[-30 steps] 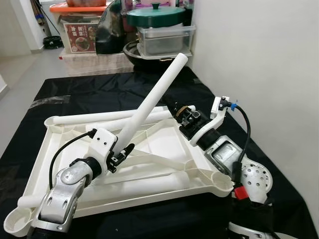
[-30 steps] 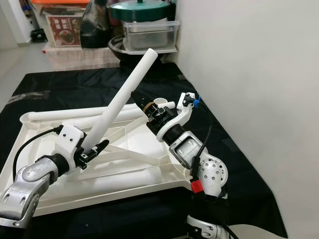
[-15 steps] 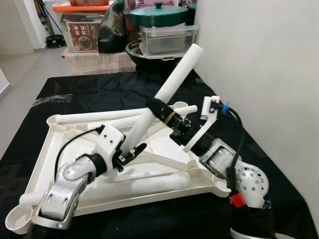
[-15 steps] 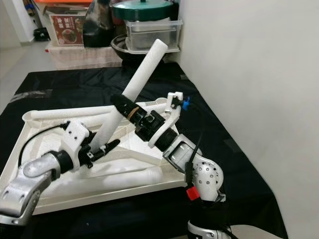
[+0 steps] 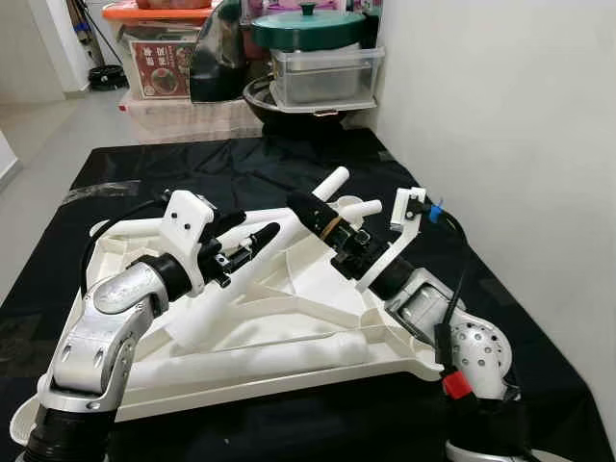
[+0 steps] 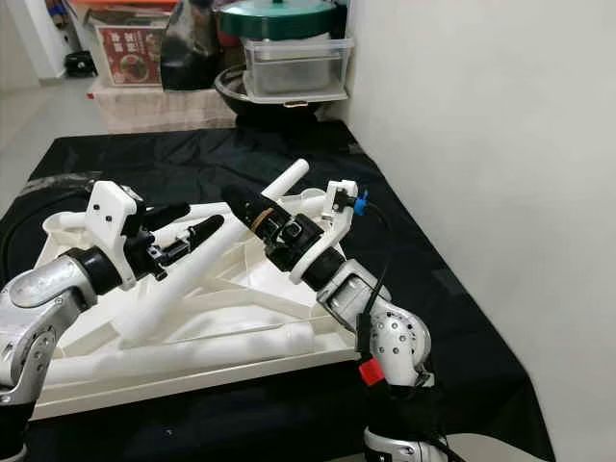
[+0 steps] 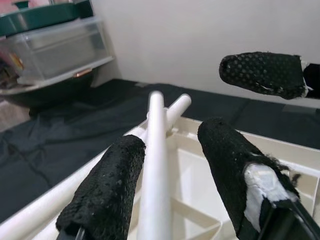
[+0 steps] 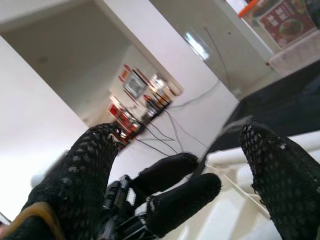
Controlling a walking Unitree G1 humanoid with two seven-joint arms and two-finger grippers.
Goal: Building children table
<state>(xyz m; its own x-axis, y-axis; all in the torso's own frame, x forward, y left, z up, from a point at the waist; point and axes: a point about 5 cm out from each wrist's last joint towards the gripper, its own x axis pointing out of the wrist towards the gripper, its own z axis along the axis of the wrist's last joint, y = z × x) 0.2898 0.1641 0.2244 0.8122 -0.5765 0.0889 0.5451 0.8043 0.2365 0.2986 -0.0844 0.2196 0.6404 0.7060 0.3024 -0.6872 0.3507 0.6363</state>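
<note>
The white table top (image 5: 289, 327) is lying upside down on a black cloth (image 5: 192, 173), with its ribs facing up and a loose white leg (image 5: 250, 361) resting along its near edge. A second white leg (image 6: 207, 269) is lying aslant across the frame, its far end (image 5: 332, 180) reaching toward the far right corner socket (image 5: 348, 204). The left gripper (image 5: 252, 243) is hovering over the lower part of this leg; its fingers are standing apart and are gripping nothing. The left wrist view is showing what the head views cannot: the leg (image 7: 155, 170) is passing between the two spread fingers (image 7: 107, 190) without either pad pressing on it, beside another leg (image 7: 175, 107) along the far rim. The right gripper (image 5: 313, 214) is hanging over the far right part of the frame, fingers likewise spread and empty. The right wrist view is looking back across the frame at the left gripper's dark fingers (image 8: 175, 185) and at a room wall beyond. Behind the cloth, the head views are showing a green lidded pot (image 5: 313, 27) on clear plastic boxes (image 5: 322, 77) and a red-labelled carton (image 5: 166, 67); its print is too small to read.
</note>
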